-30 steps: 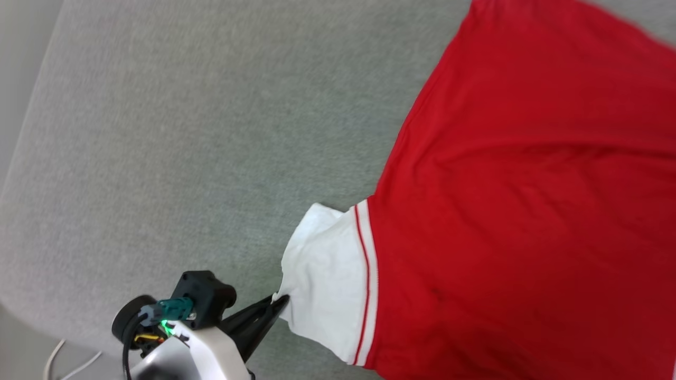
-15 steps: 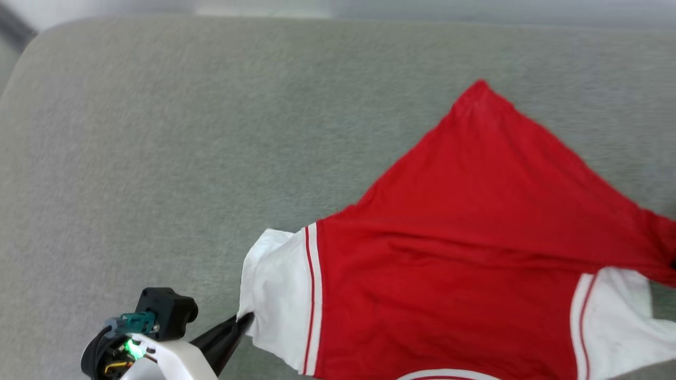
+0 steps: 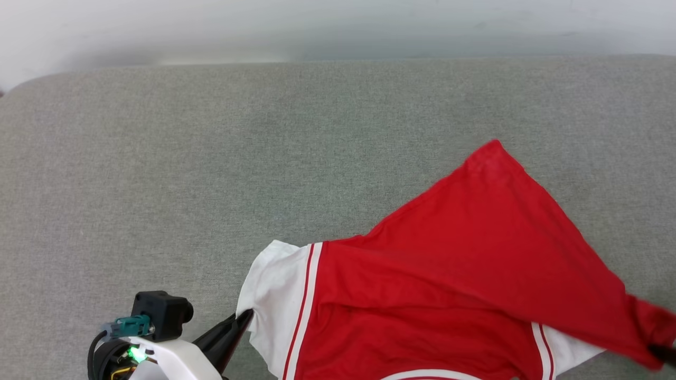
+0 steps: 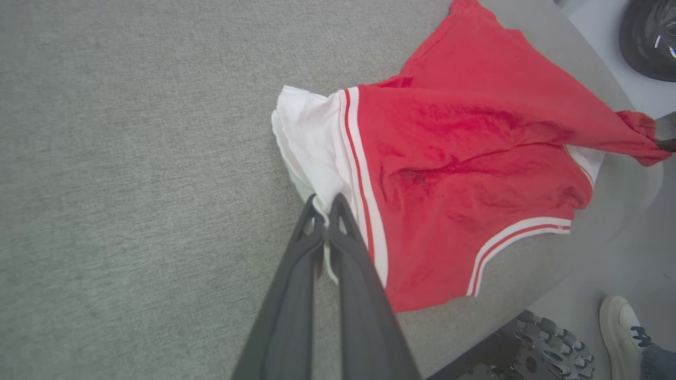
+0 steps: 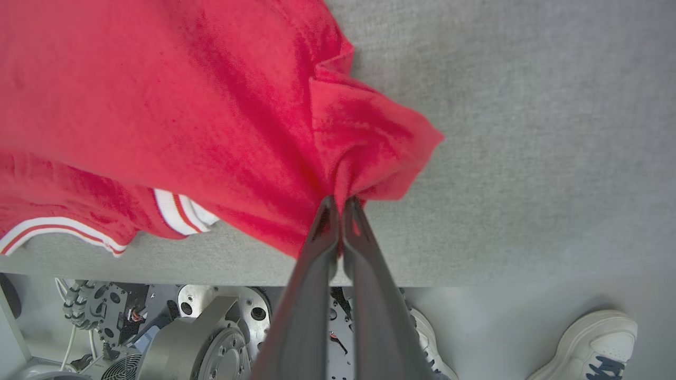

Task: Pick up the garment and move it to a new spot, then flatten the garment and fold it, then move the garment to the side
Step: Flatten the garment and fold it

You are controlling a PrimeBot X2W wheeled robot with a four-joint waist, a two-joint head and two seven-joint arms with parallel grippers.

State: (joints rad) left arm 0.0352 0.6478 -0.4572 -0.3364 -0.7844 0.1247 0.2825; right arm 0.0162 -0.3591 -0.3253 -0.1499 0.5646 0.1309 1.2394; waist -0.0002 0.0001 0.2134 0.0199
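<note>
No legible text, number, label or brand mark anywhere. Garment [image 3: 449,274]: the side in view is plain red cloth with white sleeves and red-white stripe trim, and no print can be read on it. White shoe [image 5: 591,343] on the floor: no mark can be made out.

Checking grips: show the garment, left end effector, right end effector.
garment [image 3: 449,285], head view, red body.
left end effector [image 4: 326,203], left wrist view, between fingertips.
right end effector [image 5: 339,203], right wrist view, between fingertips.
</note>
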